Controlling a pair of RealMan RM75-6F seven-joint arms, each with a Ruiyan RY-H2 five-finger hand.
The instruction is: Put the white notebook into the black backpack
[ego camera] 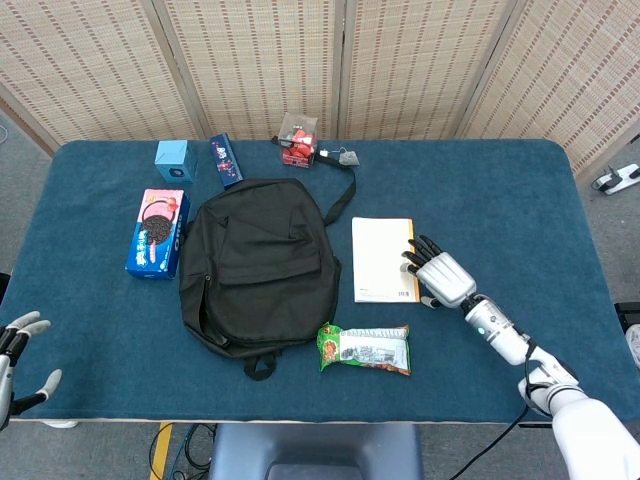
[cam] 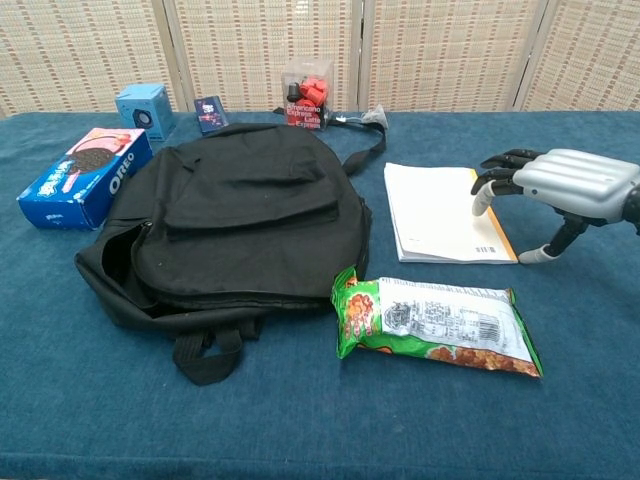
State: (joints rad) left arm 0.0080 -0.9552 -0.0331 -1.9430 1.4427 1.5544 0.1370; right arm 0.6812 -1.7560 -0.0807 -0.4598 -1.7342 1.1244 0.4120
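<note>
The left hand was cut off by the head view's left edge. The right hand's wrist ran off the chest view's right edge. Print on the small dark box was too small to read.

Blue table holds backpack, notebook, snacks.

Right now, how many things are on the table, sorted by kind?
Bags: 1, the black backpack
Notebooks: 1, the white notebook
Snacks: 2, the Oreo box and green snack bag
Small boxes: 3, light blue box, dark blue box, clear box
Total: 7
</note>
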